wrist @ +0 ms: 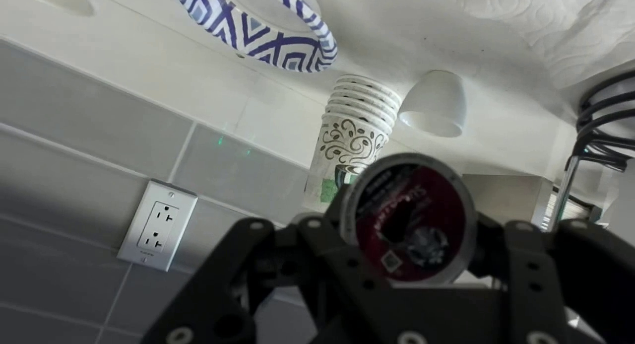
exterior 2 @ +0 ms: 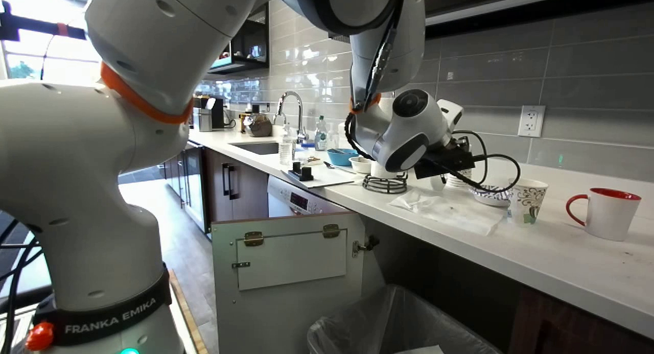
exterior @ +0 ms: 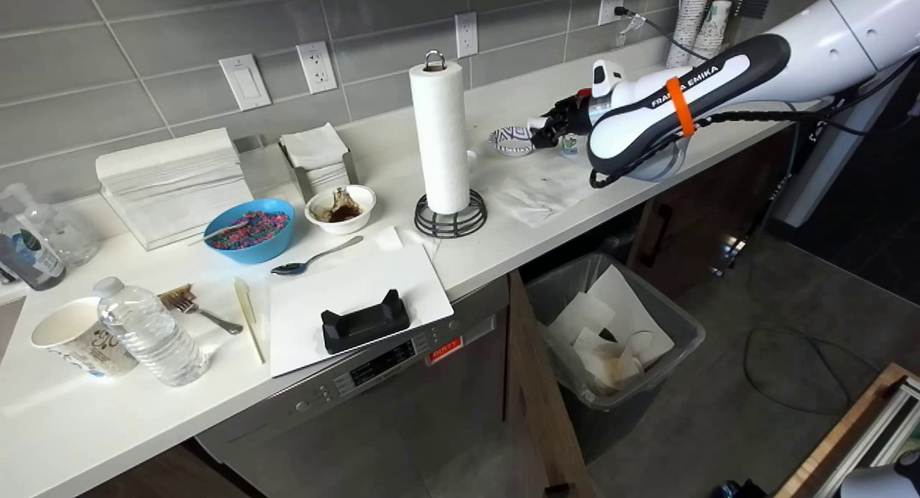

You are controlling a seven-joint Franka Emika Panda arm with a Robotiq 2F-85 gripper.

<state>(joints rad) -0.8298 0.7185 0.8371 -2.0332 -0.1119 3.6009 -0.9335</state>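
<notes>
Coffee pod (wrist: 410,220), one: in your grip above the desk (exterior 2: 557,252), dark-red lid torn and facing the wrist view. Pincer (exterior: 540,131), one: partly open, pod clasped between its fingers; close harder and the round wall may buckle or slip free. Torn lid, one: tip it over and anything left inside could spill. Neighbours in your wrist view, hours read from the pod: cup stack (wrist: 354,130) at 11 o'clock, patterned bowl (wrist: 263,38) beyond it, small white cup (wrist: 435,103) at 12; all look light, so a sideways sweep of yours could topple or shove them. Paper towel roll (exterior: 442,139), one: at 9 o'clock from the pincer in an exterior view, liable to a knock if you swing wide that way. Crumpled sheet (exterior: 532,203), one: at 6 o'clock there; pass low and you may drag it. Bin (exterior: 665,360), lined, one: at 5 o'clock, below desk level. Cable loop (exterior 2: 518,171), one: at 3 o'clock from the pincer in an exterior view, its curve overlapping the rim of a tall cup (exterior 2: 527,206); whether they touch you cannot tell, but a wrist turn might hook that cup.
</notes>
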